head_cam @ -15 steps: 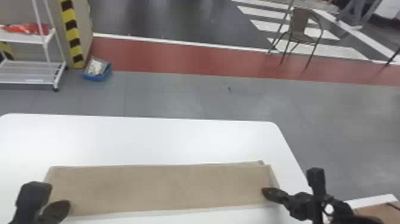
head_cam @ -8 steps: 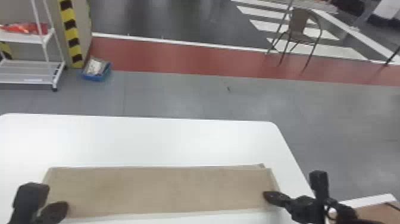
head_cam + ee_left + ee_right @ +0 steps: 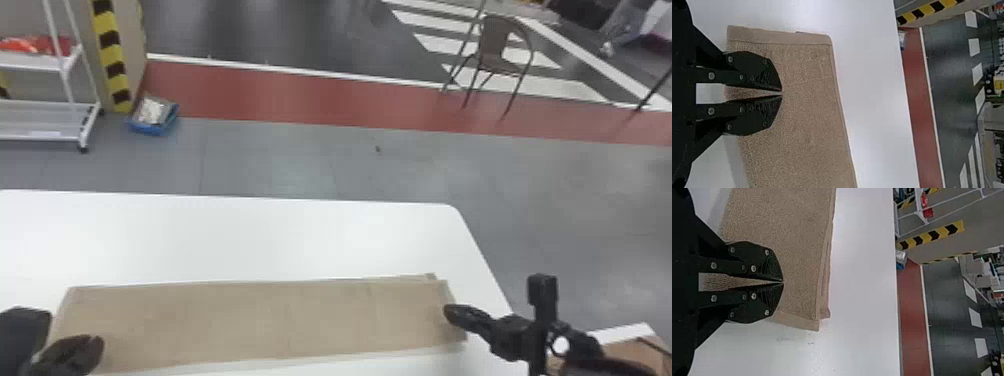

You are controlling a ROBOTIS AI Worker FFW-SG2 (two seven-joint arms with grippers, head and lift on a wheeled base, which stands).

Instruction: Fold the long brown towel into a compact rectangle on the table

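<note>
My left gripper (image 3: 98, 344) has its fingertips all but together over the long brown towel (image 3: 250, 320), at nine o'clock from its middle; my right gripper (image 3: 450, 311), tips together, is at three o'clock. Whether either presses the cloth, I can't quite tell. The towel lies as a flat strip on my white table (image 3: 280, 240), an under-layer peeking out towards two o'clock. Beyond, at one o'clock, stands a chair (image 3: 495, 45)

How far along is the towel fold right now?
The towel looks doubled lengthwise: an under-layer peeks out at its right end. The left gripper and right gripper are over its ends, jaws closed, seemingly holding nothing. Remaining: folding the long strip shorter.
</note>
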